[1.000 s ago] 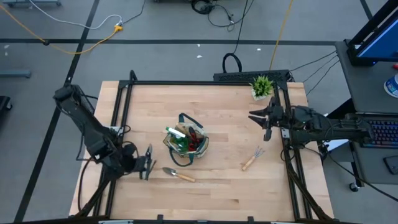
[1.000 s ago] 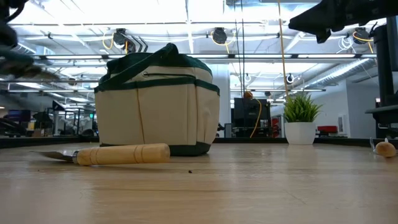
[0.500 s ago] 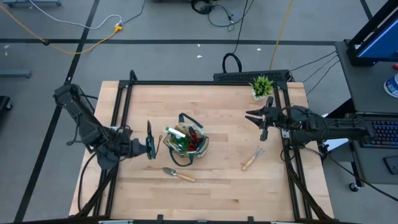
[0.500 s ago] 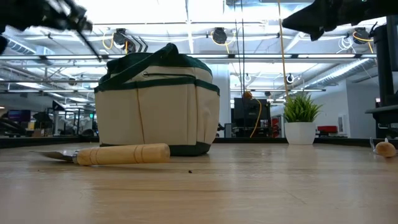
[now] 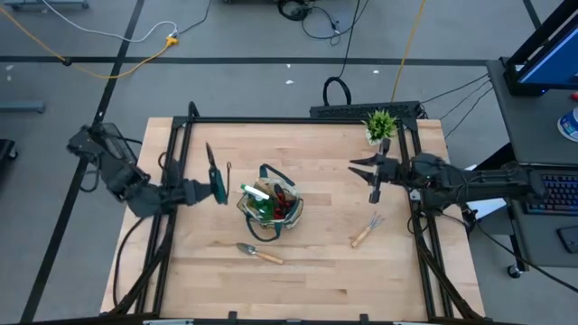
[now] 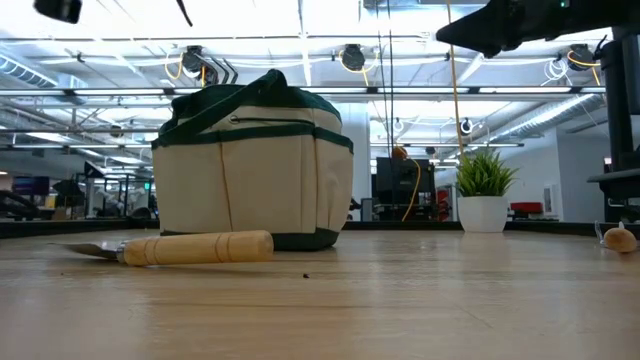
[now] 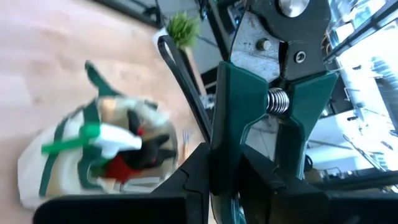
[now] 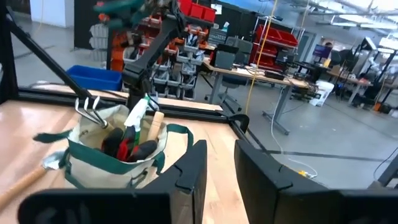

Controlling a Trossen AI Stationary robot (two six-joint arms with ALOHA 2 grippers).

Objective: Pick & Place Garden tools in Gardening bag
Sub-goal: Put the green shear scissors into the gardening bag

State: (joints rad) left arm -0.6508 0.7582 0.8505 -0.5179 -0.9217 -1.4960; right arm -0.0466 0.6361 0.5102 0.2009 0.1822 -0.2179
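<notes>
The green-handled pruners hang above the tabletop just left of the gardening bag, pinched in the left gripper. Released early, they would miss the crowded bag. The right gripper, fingers slightly parted and empty, waits near the right edge.

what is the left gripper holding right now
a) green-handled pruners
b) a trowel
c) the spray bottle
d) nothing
a: the left gripper is clamped on the green-handled pruners, held above the table beside the bag.
</notes>
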